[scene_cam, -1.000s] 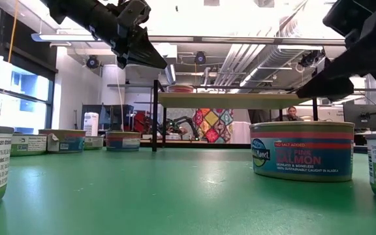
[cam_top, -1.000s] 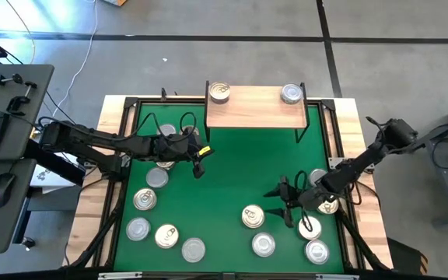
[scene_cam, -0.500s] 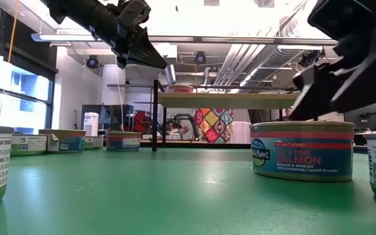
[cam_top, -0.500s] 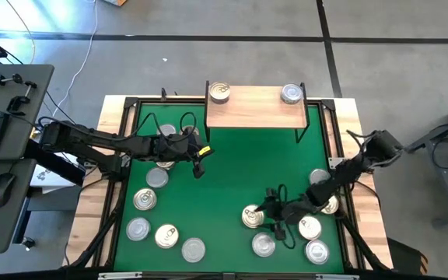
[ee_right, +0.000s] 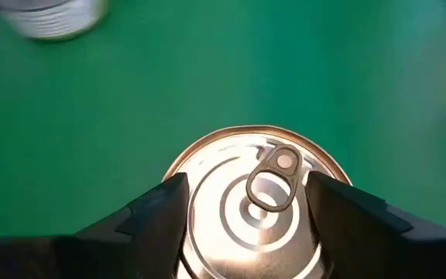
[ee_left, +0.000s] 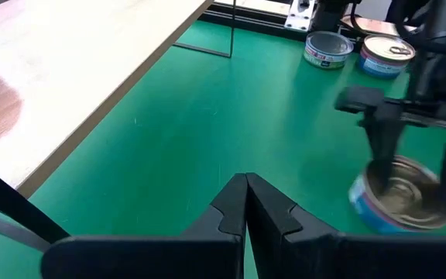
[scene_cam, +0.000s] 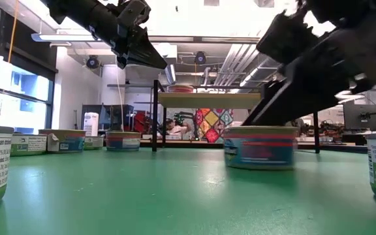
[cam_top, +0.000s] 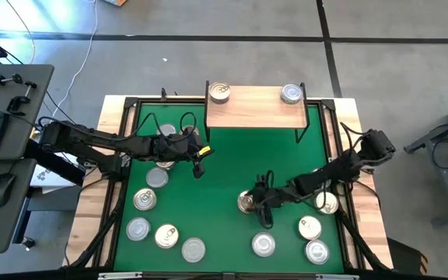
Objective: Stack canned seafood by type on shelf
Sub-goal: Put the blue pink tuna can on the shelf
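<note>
One gold-lidded tin [ee_right: 258, 205] sits between the right gripper's [cam_top: 249, 204] two fingers, which stand apart on either side of its round wall. Whether they press it cannot be told. The tin stands flat on the green mat [cam_top: 232, 167], lid up, its short axis vertical. Its pull tab lies across the lid, ring end pointing toward the claw's wrist. In the low view the tin's base [scene_cam: 260, 147] rests on the mat under the arm.

Beyond that claw, across open mat, stands the shelf [cam_top: 255, 107], long side running left to right, with one tin at each far corner. More tins lie behind and beside the claw.

The left gripper [cam_top: 199, 165], fingers pressed together and empty, hangs above the mat near the shelf's left end.
</note>
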